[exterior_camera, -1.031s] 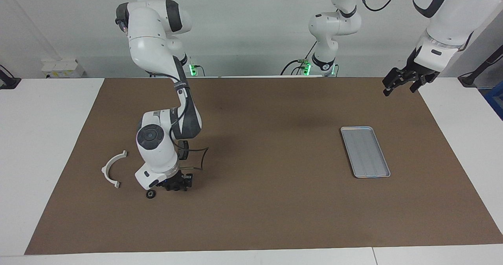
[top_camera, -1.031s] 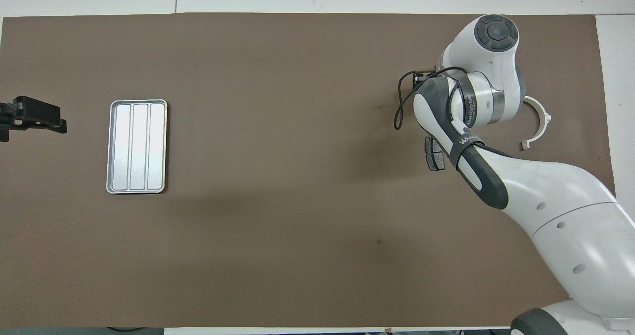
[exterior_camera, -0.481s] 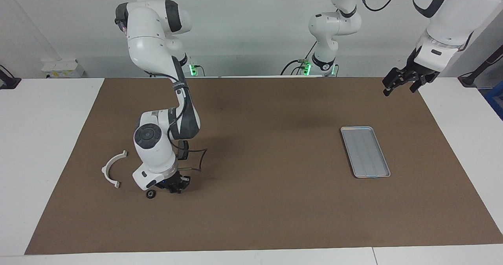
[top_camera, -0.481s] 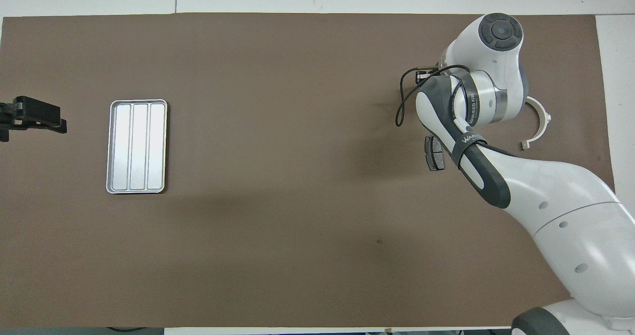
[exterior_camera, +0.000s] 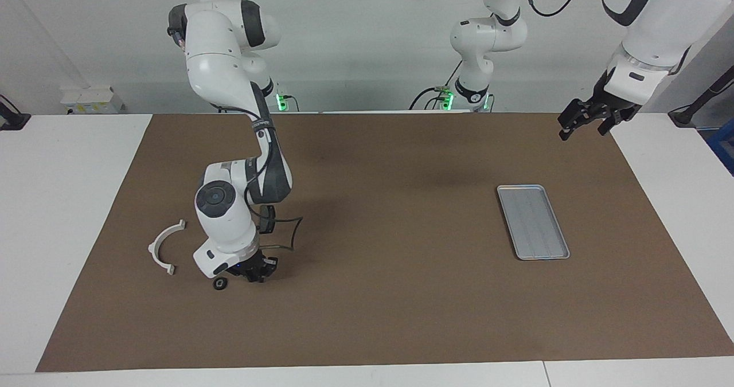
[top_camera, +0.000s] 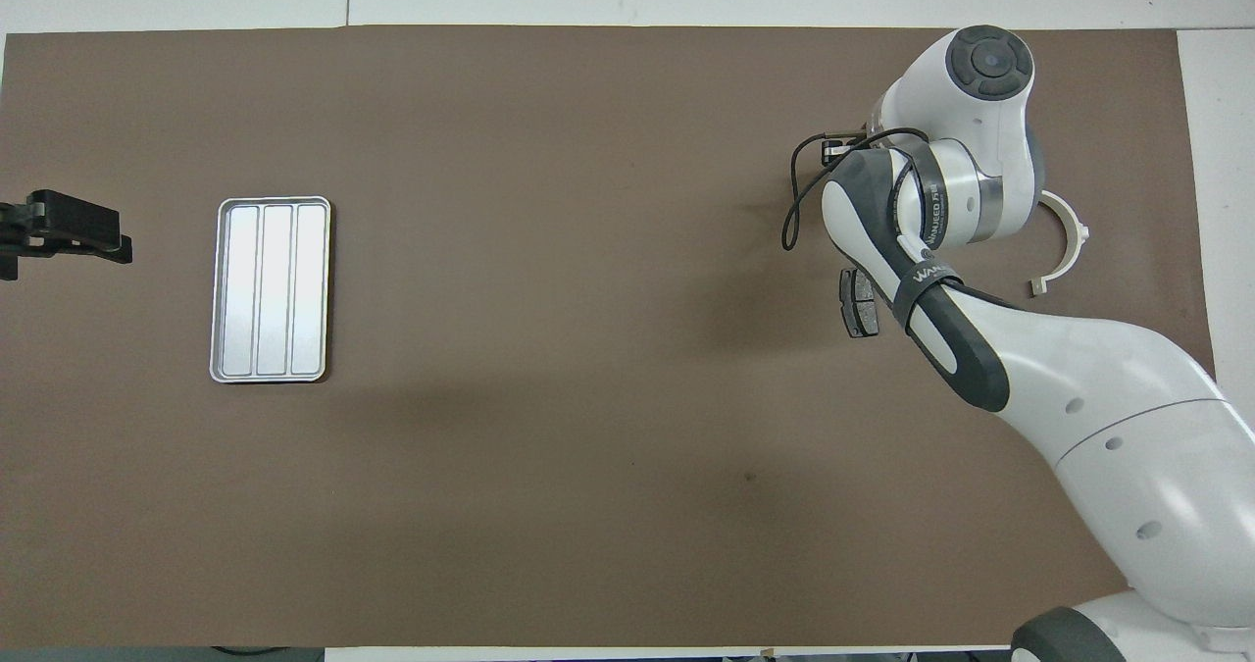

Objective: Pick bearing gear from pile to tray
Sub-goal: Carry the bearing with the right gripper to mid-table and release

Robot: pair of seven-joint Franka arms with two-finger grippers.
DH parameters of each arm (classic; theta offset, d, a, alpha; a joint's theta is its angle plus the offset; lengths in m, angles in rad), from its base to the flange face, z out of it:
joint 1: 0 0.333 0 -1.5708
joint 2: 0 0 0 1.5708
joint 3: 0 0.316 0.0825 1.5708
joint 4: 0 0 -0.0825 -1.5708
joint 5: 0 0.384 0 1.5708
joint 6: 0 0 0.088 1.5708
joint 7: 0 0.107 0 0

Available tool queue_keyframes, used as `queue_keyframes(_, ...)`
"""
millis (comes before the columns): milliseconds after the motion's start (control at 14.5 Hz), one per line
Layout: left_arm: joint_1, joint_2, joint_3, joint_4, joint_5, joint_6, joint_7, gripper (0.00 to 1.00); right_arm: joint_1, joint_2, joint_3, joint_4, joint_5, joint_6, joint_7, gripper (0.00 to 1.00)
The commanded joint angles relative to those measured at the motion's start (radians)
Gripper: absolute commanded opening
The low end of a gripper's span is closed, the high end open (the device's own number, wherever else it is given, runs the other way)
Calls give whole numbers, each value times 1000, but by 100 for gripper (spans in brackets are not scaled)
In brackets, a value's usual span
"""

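One small black round piece lies just beside your right gripper, pressed together low at the pile; whether it pinches anything is hidden. Likely stiff, light, slippery: pinch its rim. Overhead, the arm hides it; the left gripper waits spread beside the tray.

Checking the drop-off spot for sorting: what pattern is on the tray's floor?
Plain silver-grey with lengthwise ridges splitting the tray into three strips; clearest in the overhead view.

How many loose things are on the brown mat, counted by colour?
White: 1, the curved bracket
Silver: 1, the tray
Black: 1, the small round piece
Dark grey: 1, the brake pad
Total: 4 in view; the arm may hide more.
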Motion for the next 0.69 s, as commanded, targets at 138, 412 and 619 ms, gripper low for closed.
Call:
queue_keyframes(138,-1,-13,0,-15,0,-9,-11,100,-11,-50,7,132,-12,-271,-34,0)
queue_keyframes(412,-3,-13,0,-15,0,-9,-11,100,50,-203,35,141,-2,-483,-24,0)
queue_keyframes(619,-1,-13,0,-15,0,-9,-11,100,144,-235,97,222,21,-608,296,0)
